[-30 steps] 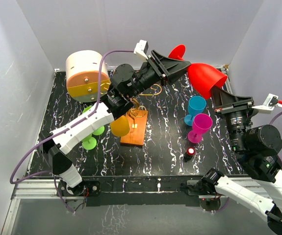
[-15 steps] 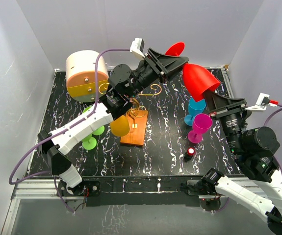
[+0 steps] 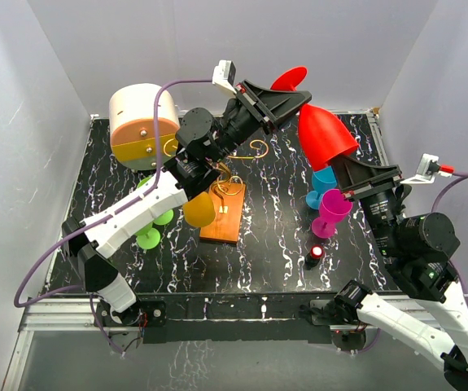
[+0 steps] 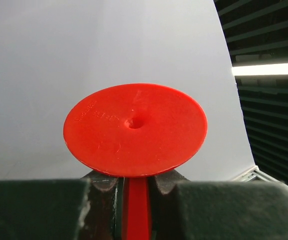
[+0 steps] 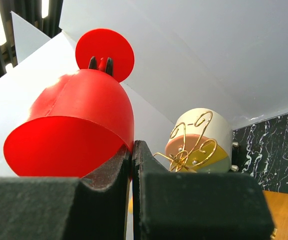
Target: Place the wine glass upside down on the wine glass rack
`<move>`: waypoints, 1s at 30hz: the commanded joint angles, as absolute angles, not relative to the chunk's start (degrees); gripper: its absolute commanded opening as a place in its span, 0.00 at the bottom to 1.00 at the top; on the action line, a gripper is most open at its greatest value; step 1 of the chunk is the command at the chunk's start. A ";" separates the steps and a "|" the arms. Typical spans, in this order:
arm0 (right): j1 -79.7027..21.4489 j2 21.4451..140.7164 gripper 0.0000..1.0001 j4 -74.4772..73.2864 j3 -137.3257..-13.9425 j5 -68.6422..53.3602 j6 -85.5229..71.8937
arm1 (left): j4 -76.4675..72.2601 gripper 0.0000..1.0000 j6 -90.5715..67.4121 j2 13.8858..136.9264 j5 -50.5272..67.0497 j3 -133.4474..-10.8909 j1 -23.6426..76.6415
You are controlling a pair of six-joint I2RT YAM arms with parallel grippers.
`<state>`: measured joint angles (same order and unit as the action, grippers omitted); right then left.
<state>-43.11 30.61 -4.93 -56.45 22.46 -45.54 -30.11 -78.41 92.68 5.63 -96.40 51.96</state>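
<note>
Left wrist view hides the wine glass (image 4: 135, 129) bowl; left jaws clamp stem, right jaws rim.

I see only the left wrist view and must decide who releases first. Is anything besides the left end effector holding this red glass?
Observer: Yes. The right end effector is clamped on the bowl rim of the glass.
Operator: How does the glass lie?
Observer: It is tilted in the air, with the foot toward the back and the mouth toward the right end effector.
Operator: Where is the rack?
Observer: It stands on the table, left of the glass and nearer the arm bases. The rack is partly under the left arm, not beneath the glass.
</note>
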 commanded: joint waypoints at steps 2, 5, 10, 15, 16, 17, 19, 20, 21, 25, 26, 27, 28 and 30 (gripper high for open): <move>-43.36 30.23 0.00 -3.24 -56.60 20.16 -45.31 | -35.35 0.00 -76.13 88.86 4.99 -96.18 52.05; -43.41 30.15 0.12 -3.32 -56.84 20.14 -45.52 | -35.39 0.00 -75.13 88.67 4.80 -96.33 52.04; -43.34 30.46 0.37 -3.30 -57.53 19.57 -45.63 | -35.59 0.00 -74.19 88.02 4.57 -95.71 52.09; -43.42 30.44 0.68 -4.15 -58.08 19.64 -45.30 | -35.44 0.00 -72.35 86.00 3.70 -93.64 52.05; -43.36 30.27 0.72 -4.68 -58.03 19.75 -44.65 | -35.24 0.00 -71.59 85.37 3.39 -93.03 52.09; -43.33 29.87 0.75 -4.73 -57.78 19.69 -43.36 | -34.94 0.00 -70.65 84.69 3.04 -92.48 52.04; -43.39 28.47 0.79 -4.41 -56.07 19.58 -40.94 | -34.76 0.00 -68.39 82.99 1.89 -91.13 52.08; -43.41 27.70 0.80 -4.63 -55.18 19.82 -40.65 | -35.18 0.00 -66.85 82.05 1.17 -90.18 52.06; -43.36 27.02 0.82 -5.17 -54.42 20.29 -40.75 | -35.62 0.00 -65.43 81.07 0.33 -89.23 52.03; -43.40 24.41 0.83 -7.02 -53.43 20.04 -39.89 | -34.83 0.00 -59.20 76.66 -2.86 -86.63 52.03; -43.42 23.84 0.83 -7.25 -53.44 20.04 -39.85 | -34.57 0.00 -57.76 75.72 -3.39 -86.17 52.05; -43.41 23.32 0.84 -7.25 -53.55 20.04 -39.70 | -34.43 0.00 -56.30 74.97 -3.55 -85.81 52.03; -43.37 23.03 0.84 -7.21 -53.79 20.04 -39.39 | -34.14 0.00 -54.84 74.37 -3.48 -85.59 52.03; -43.36 22.88 0.84 -7.12 -55.21 20.04 -38.82 | -32.48 0.00 -51.62 73.02 -2.80 -85.43 52.03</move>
<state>-43.11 23.79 -7.94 -53.45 20.43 -41.17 -31.46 -60.07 77.41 -1.37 -85.71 51.96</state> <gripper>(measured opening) 0.839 0.100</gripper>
